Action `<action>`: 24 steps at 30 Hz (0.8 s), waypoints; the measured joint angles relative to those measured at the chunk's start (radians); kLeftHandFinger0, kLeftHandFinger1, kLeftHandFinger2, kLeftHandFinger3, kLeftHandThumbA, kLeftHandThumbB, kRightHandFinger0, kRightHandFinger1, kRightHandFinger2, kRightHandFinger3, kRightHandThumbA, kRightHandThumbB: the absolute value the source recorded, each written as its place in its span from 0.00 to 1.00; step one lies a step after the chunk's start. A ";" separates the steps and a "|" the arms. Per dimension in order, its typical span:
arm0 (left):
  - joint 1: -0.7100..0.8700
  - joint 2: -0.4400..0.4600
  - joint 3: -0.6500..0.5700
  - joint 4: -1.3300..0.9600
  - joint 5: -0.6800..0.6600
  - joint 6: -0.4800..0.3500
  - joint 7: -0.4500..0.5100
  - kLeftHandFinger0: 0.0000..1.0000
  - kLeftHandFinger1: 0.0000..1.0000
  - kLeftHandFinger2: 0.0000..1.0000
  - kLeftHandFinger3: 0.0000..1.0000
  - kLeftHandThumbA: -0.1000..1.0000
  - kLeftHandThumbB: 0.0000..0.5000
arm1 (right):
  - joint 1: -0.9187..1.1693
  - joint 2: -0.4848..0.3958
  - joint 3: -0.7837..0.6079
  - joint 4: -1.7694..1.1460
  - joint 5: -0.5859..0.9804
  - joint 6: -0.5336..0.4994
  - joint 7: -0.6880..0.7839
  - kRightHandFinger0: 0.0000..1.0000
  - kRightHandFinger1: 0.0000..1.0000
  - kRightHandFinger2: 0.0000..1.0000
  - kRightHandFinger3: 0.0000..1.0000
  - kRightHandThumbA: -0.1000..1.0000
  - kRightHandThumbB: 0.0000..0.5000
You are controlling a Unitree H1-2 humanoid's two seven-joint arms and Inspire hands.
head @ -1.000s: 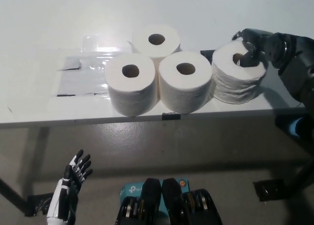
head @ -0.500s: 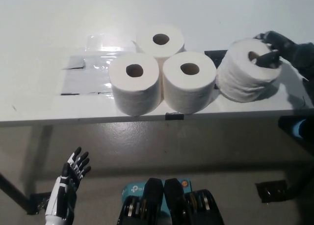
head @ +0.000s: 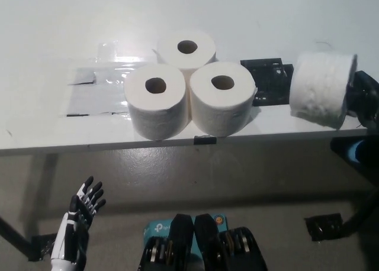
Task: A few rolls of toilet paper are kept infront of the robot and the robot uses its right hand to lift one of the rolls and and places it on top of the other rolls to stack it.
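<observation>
Head view: three toilet paper rolls stand upright in a tight cluster on the white table (head: 35, 135), one at the far side (head: 187, 48), one near left (head: 157, 99) and one near right (head: 221, 97), all touching each other with their cores facing up. To the right of the cluster, well apart from it, a fourth roll (head: 320, 86) is tipped on its side and lifted off the tabletop, over the table's right end. The black right hand (head: 362, 98) holds it from the right (only part of the hand shows past the roll, so how its fingers sit on the paper cannot be told exactly). A black patch (head: 265, 76) on the table lies between the cluster and the lifted roll. A strip of clear tape (head: 98, 90) covers the table to the left of the cluster. The white left hand (head: 80, 215) rests low at the near left, below the table edge, fingers spread and holding nothing.
</observation>
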 measured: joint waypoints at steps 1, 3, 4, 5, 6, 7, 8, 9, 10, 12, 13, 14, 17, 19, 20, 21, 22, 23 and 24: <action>0.001 0.000 0.001 0.000 -0.001 0.000 0.000 1.00 1.00 1.00 1.00 1.00 0.34 | 0.003 0.003 -0.025 0.000 0.022 0.003 0.001 0.00 0.00 0.26 0.43 0.80 0.07; 0.001 0.000 0.002 0.000 -0.003 0.000 0.000 1.00 1.00 1.00 1.00 1.00 0.34 | 0.006 0.006 -0.055 0.001 0.044 0.008 0.004 0.00 0.00 0.07 0.32 0.83 0.08; 0.001 0.000 0.003 0.000 -0.005 0.000 0.000 1.00 1.00 1.00 1.00 1.00 0.34 | 0.007 0.007 -0.075 0.002 0.062 0.011 0.010 0.00 0.00 0.04 0.29 0.82 0.10; 0.001 0.000 0.003 0.000 -0.005 0.000 0.000 1.00 1.00 1.00 1.00 1.00 0.34 | 0.008 0.008 -0.091 0.002 0.075 0.014 0.014 0.00 0.00 0.00 0.27 0.81 0.10; 0.001 0.000 0.003 0.000 -0.006 0.000 0.000 1.00 1.00 1.00 1.00 1.00 0.34 | 0.008 0.009 -0.110 0.004 0.090 0.019 0.018 0.00 0.00 0.00 0.26 0.83 0.08; 0.001 0.000 0.003 0.000 -0.007 0.000 0.000 1.00 1.00 1.00 1.00 1.00 0.35 | 0.008 0.012 -0.135 0.005 0.112 0.026 0.031 0.00 0.00 0.00 0.21 0.88 0.04; 0.001 0.000 0.003 0.000 -0.007 0.000 0.000 1.00 1.00 1.00 1.00 1.00 0.35 | 0.008 0.018 -0.154 0.006 0.127 0.030 0.041 0.00 0.00 0.00 0.15 0.89 0.03; 0.001 0.000 0.003 0.000 -0.008 0.001 0.000 1.00 1.00 1.00 1.00 1.00 0.34 | 0.008 0.026 -0.174 0.006 0.145 0.036 0.053 0.00 0.00 0.00 0.08 0.92 0.00; 0.001 0.000 0.003 0.000 -0.009 0.001 0.000 1.00 1.00 1.00 1.00 1.00 0.34 | 0.008 0.035 -0.190 0.006 0.161 0.041 0.068 0.00 0.00 0.00 0.04 0.92 0.00; 0.001 0.000 0.003 0.000 -0.010 0.001 0.000 1.00 1.00 1.00 1.00 1.00 0.35 | 0.008 0.050 -0.223 0.006 0.195 0.053 0.094 0.00 0.00 0.00 0.00 0.93 0.02; 0.000 0.000 0.003 0.000 -0.010 0.001 0.000 1.00 1.00 1.00 1.00 1.00 0.35 | 0.007 0.056 -0.244 0.007 0.213 0.063 0.108 0.00 0.00 0.00 0.00 0.94 0.05; 0.001 0.000 0.003 0.000 -0.011 0.001 0.000 1.00 1.00 1.00 1.00 1.00 0.35 | 0.007 0.060 -0.258 0.008 0.228 0.071 0.122 0.00 0.00 0.00 0.00 0.95 0.05; 0.001 0.000 0.003 0.000 -0.013 0.000 0.000 1.00 1.00 1.00 1.00 1.00 0.34 | 0.004 0.065 -0.296 0.011 0.270 0.102 0.159 0.00 0.00 0.00 0.00 0.93 0.09; 0.002 0.000 0.004 0.000 -0.018 0.001 0.000 1.00 1.00 1.00 1.00 1.00 0.33 | -0.004 0.065 -0.315 0.012 0.293 0.125 0.179 0.00 0.00 0.00 0.00 0.95 0.07; 0.002 0.000 0.004 0.000 -0.019 0.001 0.000 1.00 1.00 1.00 1.00 1.00 0.32 | -0.008 0.065 -0.325 0.014 0.307 0.142 0.192 0.00 0.00 0.00 0.00 0.95 0.10; 0.002 0.000 0.004 0.000 -0.019 0.001 0.000 1.00 1.00 1.00 1.00 1.00 0.32 | -0.012 0.065 -0.329 0.014 0.314 0.152 0.198 0.00 0.00 0.00 0.00 0.97 0.11; 0.002 0.000 0.004 0.000 -0.019 0.001 0.000 1.00 1.00 1.00 1.00 1.00 0.33 | -0.022 0.064 -0.332 0.013 0.325 0.167 0.207 0.00 0.00 0.00 0.00 0.97 0.11; 0.001 0.000 0.004 0.000 -0.020 0.001 0.000 1.00 1.00 1.00 1.00 1.00 0.33 | -0.030 0.064 -0.332 0.012 0.332 0.178 0.212 0.00 0.00 0.00 0.00 0.97 0.11; 0.001 0.000 0.003 0.000 -0.020 0.001 0.000 1.00 1.00 1.00 1.00 1.00 0.33 | -0.040 0.063 -0.331 0.008 0.336 0.188 0.218 0.00 0.00 0.00 0.00 0.97 0.10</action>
